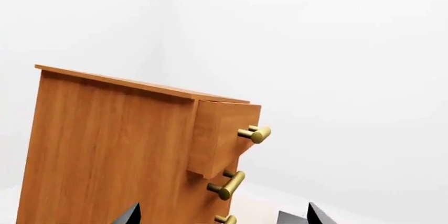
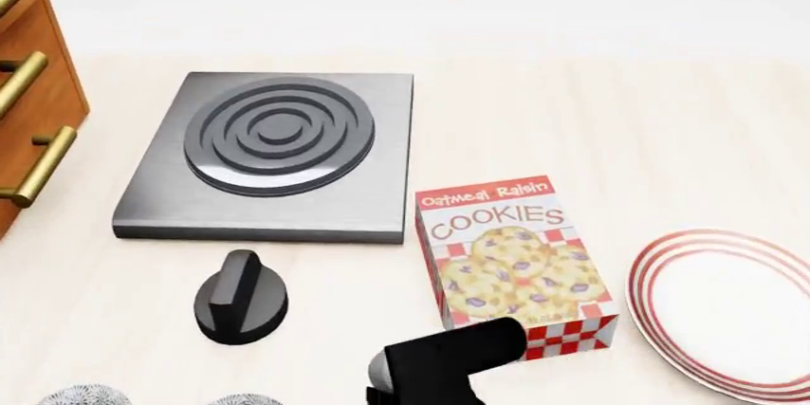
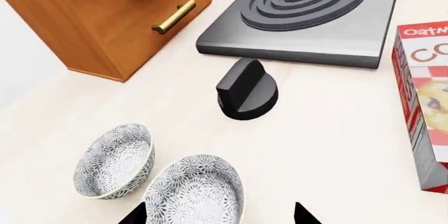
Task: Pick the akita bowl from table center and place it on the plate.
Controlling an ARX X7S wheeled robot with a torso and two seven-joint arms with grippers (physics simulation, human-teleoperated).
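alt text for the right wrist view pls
Two speckled bowls, one akita bowl between the right gripper tips and its twin beside it, sit on a pale table near a black knob, grey burner plate, wooden drawers and cookie box.

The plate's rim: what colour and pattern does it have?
White with red concentric rings around the rim of the plate; it shows best in the head view.

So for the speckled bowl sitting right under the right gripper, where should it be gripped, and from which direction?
Grip the rim of the nearer akita bowl, one fingertip inside and one outside the wall, coming down from above. It sits upright and open, its thin wall is exposed all round, and the right gripper already hangs over it with jaws apart. Choose the rim section away from the second bowl, which sits close alongside.
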